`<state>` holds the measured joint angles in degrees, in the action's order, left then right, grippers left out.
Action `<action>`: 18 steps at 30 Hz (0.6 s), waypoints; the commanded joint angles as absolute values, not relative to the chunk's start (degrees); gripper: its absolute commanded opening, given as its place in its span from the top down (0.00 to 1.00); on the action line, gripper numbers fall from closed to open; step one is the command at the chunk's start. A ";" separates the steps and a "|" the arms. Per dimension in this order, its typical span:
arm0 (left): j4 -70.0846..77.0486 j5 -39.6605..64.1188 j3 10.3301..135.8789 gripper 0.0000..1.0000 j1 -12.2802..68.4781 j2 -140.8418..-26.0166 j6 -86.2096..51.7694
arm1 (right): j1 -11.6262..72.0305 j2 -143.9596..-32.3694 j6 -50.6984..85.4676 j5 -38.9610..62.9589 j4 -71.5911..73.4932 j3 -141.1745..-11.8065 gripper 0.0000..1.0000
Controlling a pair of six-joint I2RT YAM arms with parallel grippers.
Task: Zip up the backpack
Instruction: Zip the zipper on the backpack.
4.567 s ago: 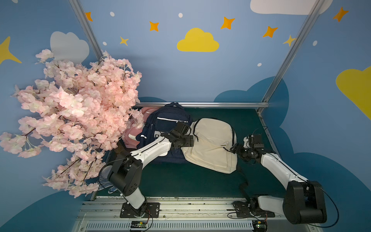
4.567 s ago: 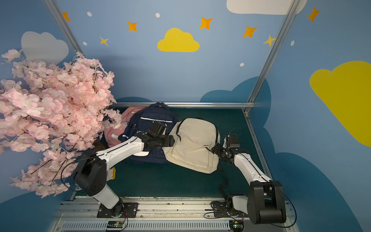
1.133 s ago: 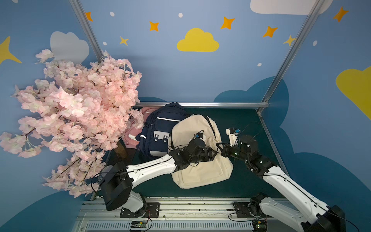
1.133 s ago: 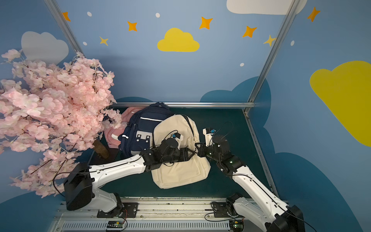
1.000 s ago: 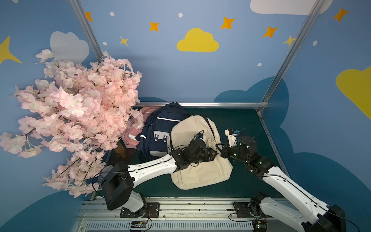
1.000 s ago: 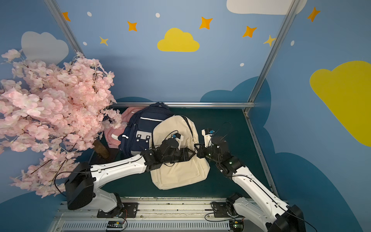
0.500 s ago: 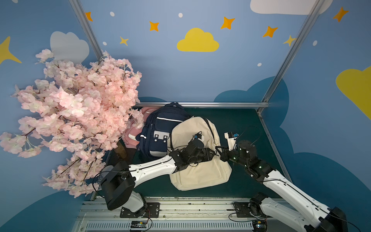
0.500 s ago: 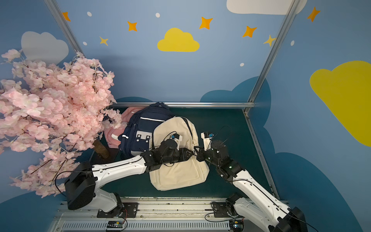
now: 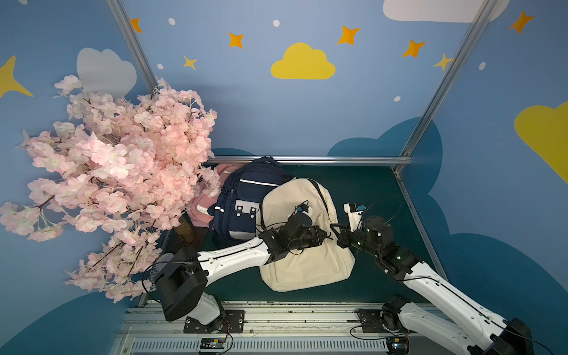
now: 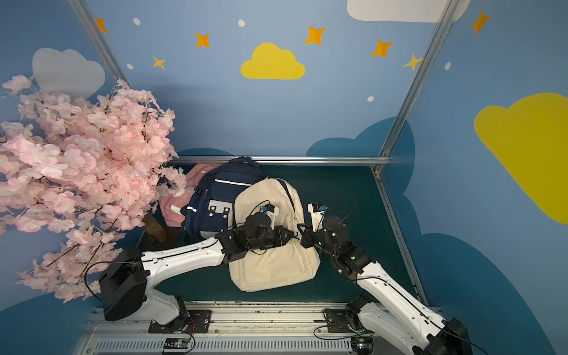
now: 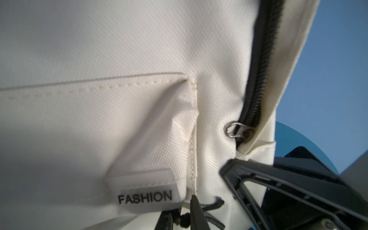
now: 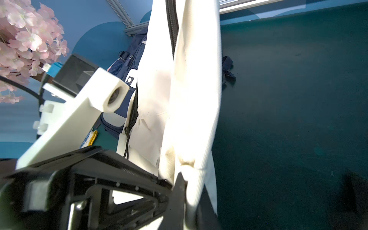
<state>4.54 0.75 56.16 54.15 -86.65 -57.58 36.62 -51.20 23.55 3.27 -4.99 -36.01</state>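
Both top views: the backpack lay flat on the green mat, centre of frame and slightly low. Its upper left edge overlapped the navy bag. The pink bag sat left of that, half under the blossom tree.

The left gripper reached in from the lower left across the backpack's front. The right gripper came in from the lower right. The tips of the two nearly met at the backpack's right edge, mid-height.

Right wrist view: the right gripper had its jaws pressed together on a fold of cream fabric at the backpack's edge, low in the frame.

Left wrist view:
- The left gripper was at the bottom edge, jaws drawn close, with a knotted black cord at them. I could not tell whether they had clamped it.
- The metal slider sat right of centre at the lower end of the black zip.
- The FASHION tag was bottom centre.
- The right gripper's black fingers pinched the fabric corner just below the slider.
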 commanded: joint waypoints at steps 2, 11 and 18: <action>6.22 0.43 52.76 0.86 53.53 -86.32 -56.38 | 36.59 -47.90 25.33 -6.69 -6.13 -36.42 1.00; 9.23 2.62 50.47 0.93 53.17 -85.63 -53.49 | 36.47 -49.22 25.58 -4.59 -5.85 -37.08 1.00; 7.68 0.35 48.85 0.97 53.17 -83.51 -50.64 | 36.39 -48.09 24.71 -6.59 -7.45 -37.54 1.00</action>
<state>7.99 1.34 49.63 53.30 -85.36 -53.45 36.60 -49.56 25.06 -4.03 -9.15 -36.01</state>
